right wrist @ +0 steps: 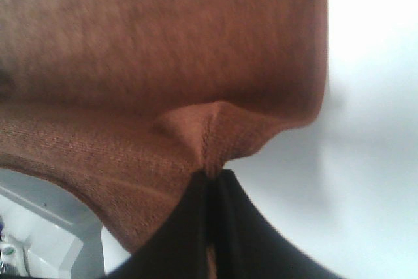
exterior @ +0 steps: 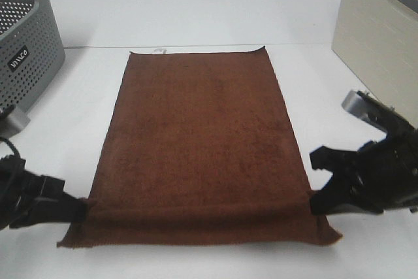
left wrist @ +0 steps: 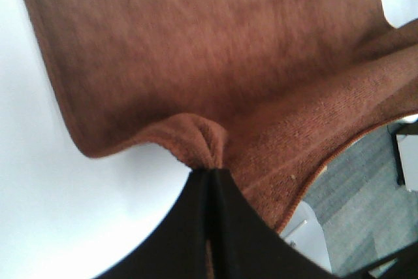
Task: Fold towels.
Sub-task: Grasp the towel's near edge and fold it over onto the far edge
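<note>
The dark reddish-brown towel (exterior: pixel 199 142) lies flat on the white table except for its lifted near end, long side running away from me, with a small white tag (exterior: pixel 158 50) at its far edge. My left gripper (exterior: pixel 83 208) is shut on the towel's left edge near the front corner; the left wrist view shows the pinched cloth (left wrist: pixel 199 142) bunched at the shut jaws. My right gripper (exterior: pixel 315 202) is shut on the right edge near the front corner; the right wrist view shows the pinched fold (right wrist: pixel 206 138). A raised crease runs across the towel between both grippers.
A grey perforated basket (exterior: pixel 26 37) stands at the far left. A beige panel (exterior: pixel 379 37) stands at the far right. The table's front edge is close behind the towel's near hem (exterior: pixel 196 243).
</note>
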